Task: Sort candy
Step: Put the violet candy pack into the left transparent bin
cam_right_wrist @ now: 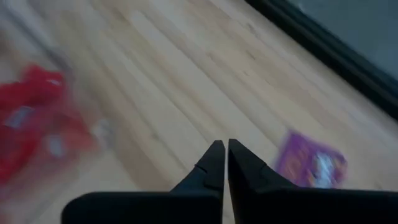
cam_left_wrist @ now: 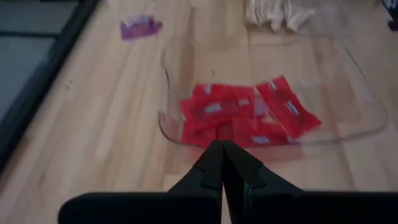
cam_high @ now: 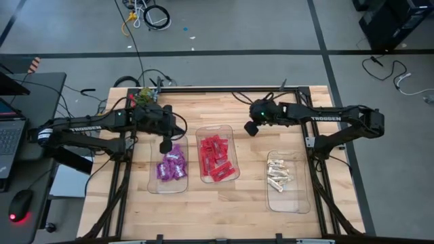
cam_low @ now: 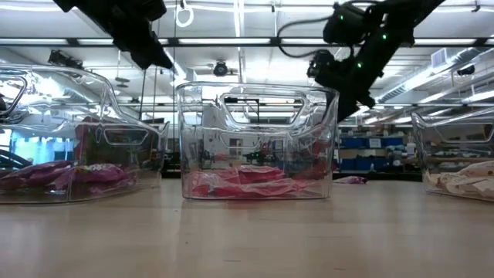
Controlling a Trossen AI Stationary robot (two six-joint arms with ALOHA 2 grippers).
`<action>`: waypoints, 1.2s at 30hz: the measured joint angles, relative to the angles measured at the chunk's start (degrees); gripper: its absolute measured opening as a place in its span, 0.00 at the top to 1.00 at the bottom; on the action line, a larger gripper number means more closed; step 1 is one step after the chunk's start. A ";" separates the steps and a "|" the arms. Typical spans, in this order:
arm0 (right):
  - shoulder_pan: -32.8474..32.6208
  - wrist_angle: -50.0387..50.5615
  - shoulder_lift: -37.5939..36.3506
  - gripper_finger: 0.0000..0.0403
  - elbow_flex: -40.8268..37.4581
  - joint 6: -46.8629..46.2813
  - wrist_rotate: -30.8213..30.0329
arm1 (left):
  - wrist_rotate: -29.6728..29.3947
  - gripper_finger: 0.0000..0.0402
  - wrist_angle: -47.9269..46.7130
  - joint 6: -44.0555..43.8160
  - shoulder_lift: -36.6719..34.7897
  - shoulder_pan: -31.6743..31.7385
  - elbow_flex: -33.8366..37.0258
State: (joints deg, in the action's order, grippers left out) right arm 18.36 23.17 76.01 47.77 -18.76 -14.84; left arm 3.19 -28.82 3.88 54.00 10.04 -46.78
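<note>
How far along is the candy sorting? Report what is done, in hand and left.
Done: purple packets fill the left bin, red packets the middle bin, cream pieces the right bin. In hand: nothing; the left gripper and right gripper are both shut and empty. Left: one stray purple packet lies on the bare wood near the right gripper.

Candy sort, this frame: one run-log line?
left end effector: shut, empty, above purple bin | right end effector: shut, empty, near loose purple candy | red candies: binned | cream candies: binned
</note>
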 joint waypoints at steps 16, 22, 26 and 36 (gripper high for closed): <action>9.21 -3.61 8.70 0.52 -9.63 -8.53 -3.84 | 0.27 0.98 -0.28 0.43 0.05 -0.02 0.04; 11.00 -7.14 14.74 0.49 -9.38 -9.08 -4.18 | 0.27 0.98 -0.27 0.43 0.05 -0.02 0.04; 11.45 -9.38 17.09 0.56 -9.26 -9.32 -4.59 | 0.27 0.98 -0.28 0.41 0.05 -0.02 0.06; 8.92 -8.65 10.20 0.97 -9.77 -3.64 -3.40 | -2.11 0.98 3.19 -0.03 0.25 -0.02 0.09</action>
State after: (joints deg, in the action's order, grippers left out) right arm 27.28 14.52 86.22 38.00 -22.40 -18.24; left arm 1.08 -25.63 3.86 54.25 10.02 -46.70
